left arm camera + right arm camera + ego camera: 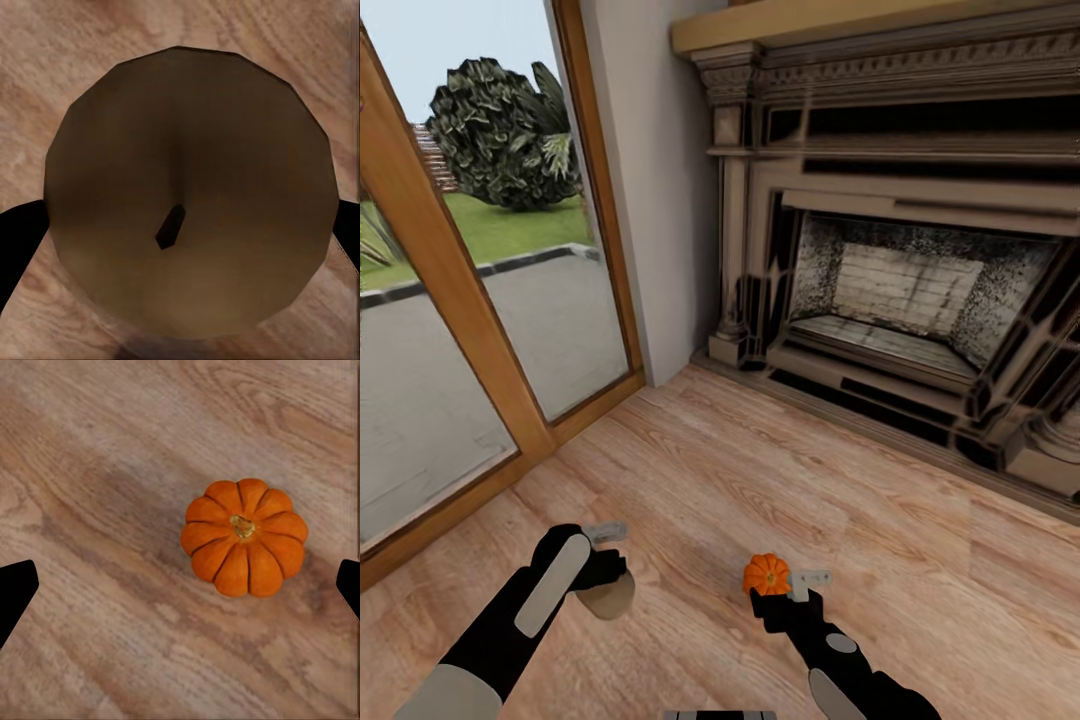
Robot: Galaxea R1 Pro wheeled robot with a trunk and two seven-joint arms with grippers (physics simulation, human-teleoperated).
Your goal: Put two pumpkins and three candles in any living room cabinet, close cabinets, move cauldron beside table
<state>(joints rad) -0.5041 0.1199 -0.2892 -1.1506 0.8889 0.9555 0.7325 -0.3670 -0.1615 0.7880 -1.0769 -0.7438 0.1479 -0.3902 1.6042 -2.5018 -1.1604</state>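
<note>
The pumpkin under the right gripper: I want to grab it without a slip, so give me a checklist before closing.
1. Right gripper open: ok, dark tips at both edges of its wrist view.
2. Pumpkin between the tips: ok, though off-centre.
3. Pumpkin upright on the wooden floor: ok.
4. Gripper low enough: cannot tell.
5. Left gripper secure on its candle: ok, it looks held.

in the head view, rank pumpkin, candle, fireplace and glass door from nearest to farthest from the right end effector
1. pumpkin: right by the right end effector, just left of its fingertips, over the floor.
2. candle: to the left, at the left end effector.
3. glass door and fireplace: door to the left, fireplace ahead to the right; the fireplace is nearer.
</note>
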